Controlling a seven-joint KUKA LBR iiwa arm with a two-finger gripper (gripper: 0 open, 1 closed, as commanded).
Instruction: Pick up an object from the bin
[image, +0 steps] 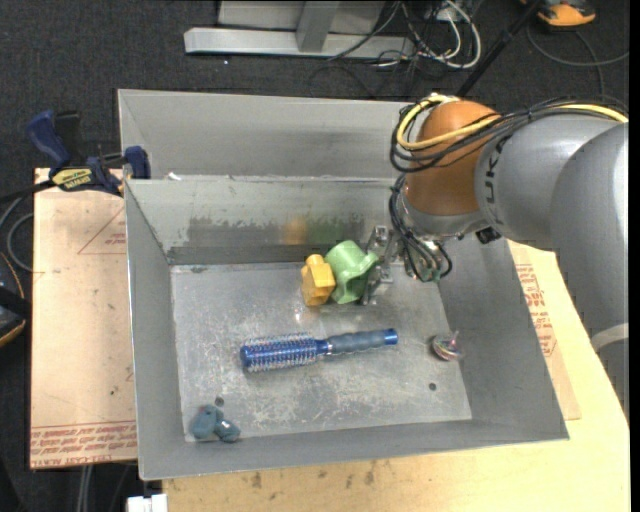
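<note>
The pale green lumpy plastic toy (348, 266) lies near the back wall of the grey metal bin (300, 400), touching a yellow plastic block (318, 280). It looks light, stiff, perhaps slick; I would grip its narrow edge, which is beside my jaws. Whether they are spread or pinching, I cannot tell.

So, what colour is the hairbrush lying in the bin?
The hairbrush is blue, clear in the camera view.
</note>
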